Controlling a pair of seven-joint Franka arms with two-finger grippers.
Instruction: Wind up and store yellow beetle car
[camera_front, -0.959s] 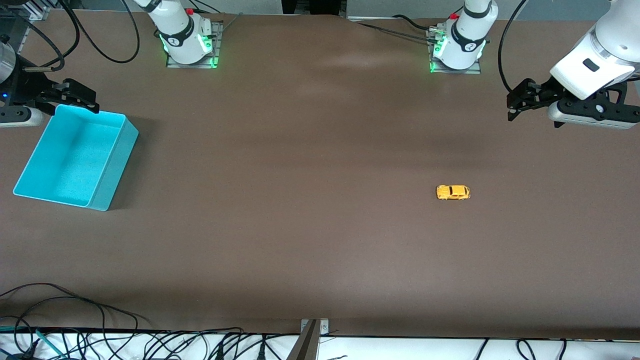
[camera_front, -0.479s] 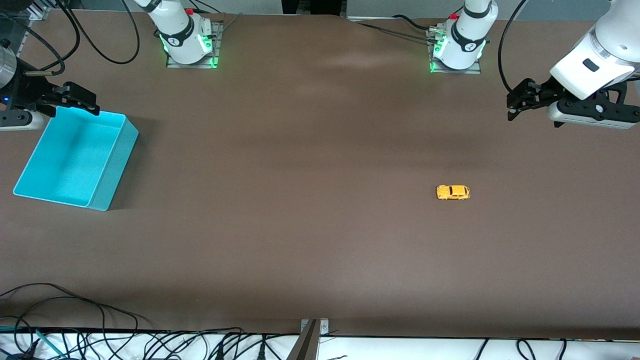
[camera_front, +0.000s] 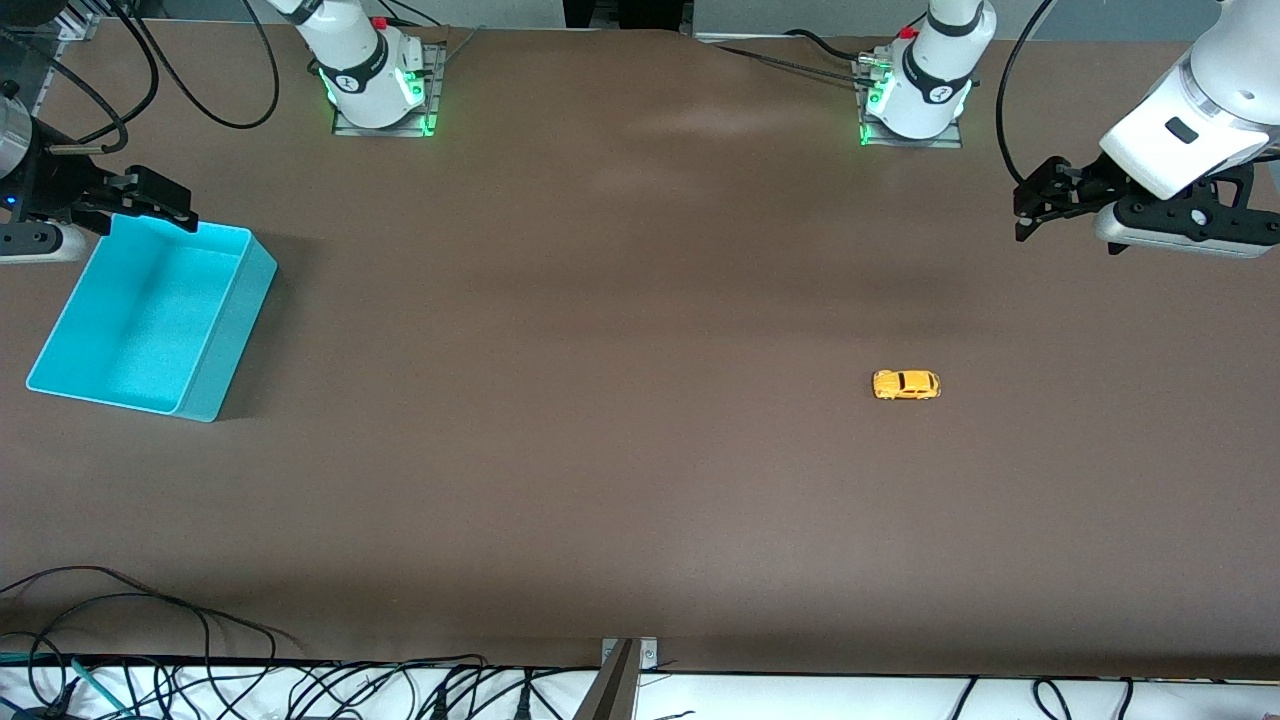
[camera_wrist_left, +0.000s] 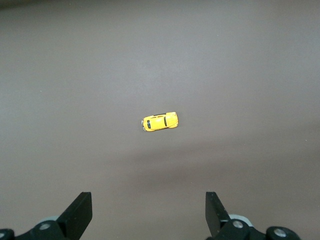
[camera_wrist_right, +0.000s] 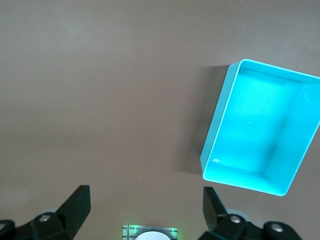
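Observation:
The yellow beetle car (camera_front: 906, 385) is a tiny yellow-orange toy standing on its wheels on the brown table, toward the left arm's end; the left wrist view also shows the car (camera_wrist_left: 160, 121). My left gripper (camera_front: 1030, 204) hangs open and empty above the table near that end, well apart from the car. In its own view the left gripper (camera_wrist_left: 149, 216) has both fingers spread wide over bare table. My right gripper (camera_front: 155, 199) is open high above the table, off to the side of the turquoise bin (camera_front: 215, 355). The right gripper (camera_wrist_right: 146, 212) holds nothing.
The turquoise bin (camera_wrist_right: 214, 131) is empty and sits at the right arm's end of the table. Both arm bases (camera_front: 372, 75) (camera_front: 918, 85) stand at the table's edge farthest from the front camera. Loose cables (camera_front: 150, 640) lie along the nearest edge.
The right gripper has drifted slightly toward the right arm's end of the table, high above it. The left gripper and the car have not moved.

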